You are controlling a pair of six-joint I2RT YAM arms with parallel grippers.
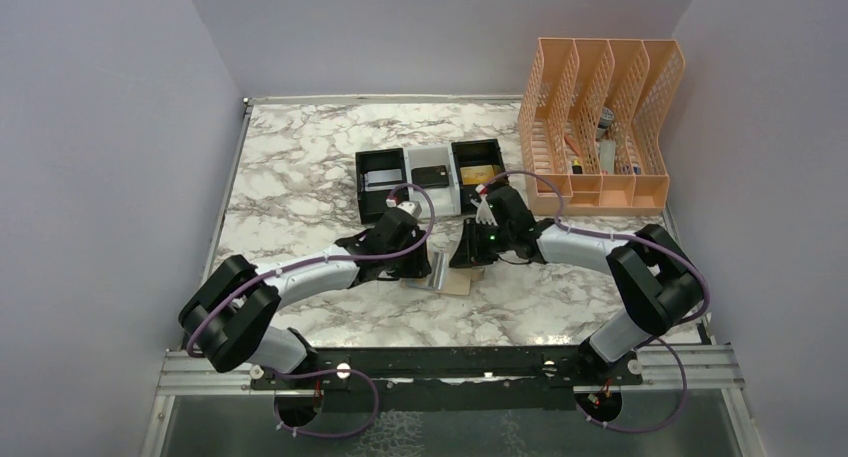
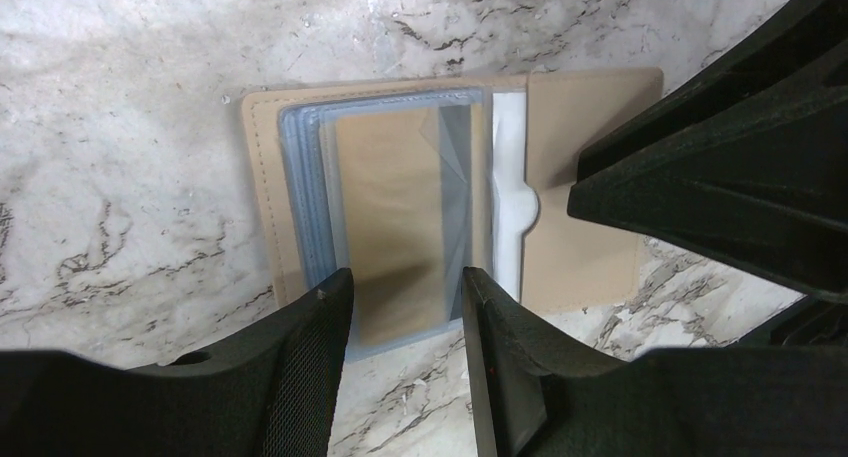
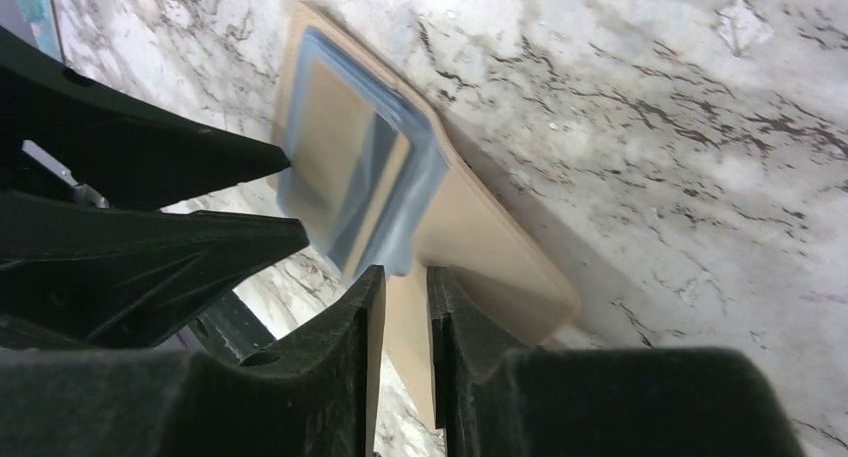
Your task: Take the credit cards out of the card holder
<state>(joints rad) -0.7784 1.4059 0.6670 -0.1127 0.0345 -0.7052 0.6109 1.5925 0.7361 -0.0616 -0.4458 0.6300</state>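
The tan card holder (image 1: pixel 455 280) lies open on the marble between my two grippers. In the left wrist view, the card holder (image 2: pixel 400 177) shows bluish clear pockets with only tan behind them. My left gripper (image 2: pixel 408 277) is open and empty, just above the near edge of the pockets. My right gripper (image 3: pixel 403 272) is almost shut, its tips down on the holder's bare tan panel (image 3: pixel 480 237). A silvery card (image 1: pixel 381 180), a dark card (image 1: pixel 431 175) and a gold card (image 1: pixel 480 173) each lie in a small bin behind the grippers.
The three small bins stand in a row: a black one (image 1: pixel 360 192), a white one (image 1: pixel 418 157) and another black one (image 1: pixel 458 149). A peach mesh file organizer (image 1: pixel 600 117) stands at the back right. Grey walls enclose the table.
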